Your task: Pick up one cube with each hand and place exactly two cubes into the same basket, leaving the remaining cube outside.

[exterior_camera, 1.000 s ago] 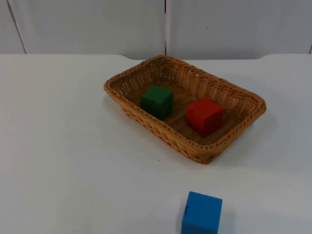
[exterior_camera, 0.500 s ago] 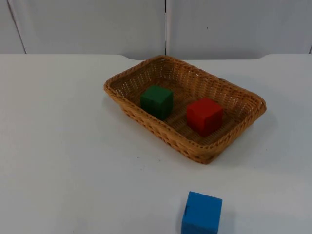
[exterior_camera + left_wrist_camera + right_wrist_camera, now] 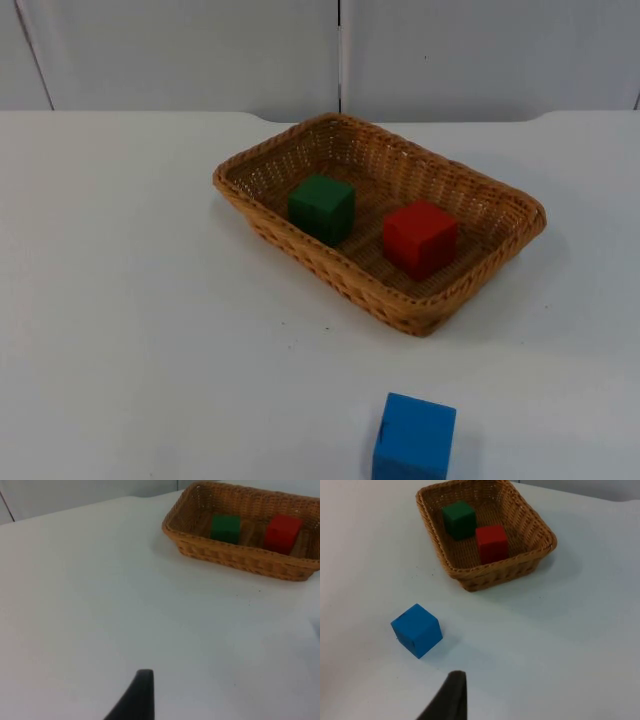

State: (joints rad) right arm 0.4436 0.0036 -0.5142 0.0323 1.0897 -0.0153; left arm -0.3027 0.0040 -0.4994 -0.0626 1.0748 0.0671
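Observation:
A woven wicker basket point(image 3: 483, 276) stands at the middle of the table, turned at an angle. Inside it a green cube point(image 3: 322, 207) sits at the left and a red cube point(image 3: 420, 238) at the right, a small gap between them. A blue cube point(image 3: 414, 437) rests on the bare table in front of the basket, near the front edge. My left gripper point(image 3: 142, 695) waits high over the table well away from the basket point(image 3: 240, 560). My right gripper point(image 3: 452, 695) waits high up in front of the blue cube point(image 3: 417, 630), with the basket point(image 3: 492, 575) beyond it. Neither gripper holds anything.
The white table top point(image 3: 130, 300) stretches wide to the left of the basket and ends at the grey partition wall point(image 3: 200, 50) behind it. A narrower strip of table lies to the right of the basket.

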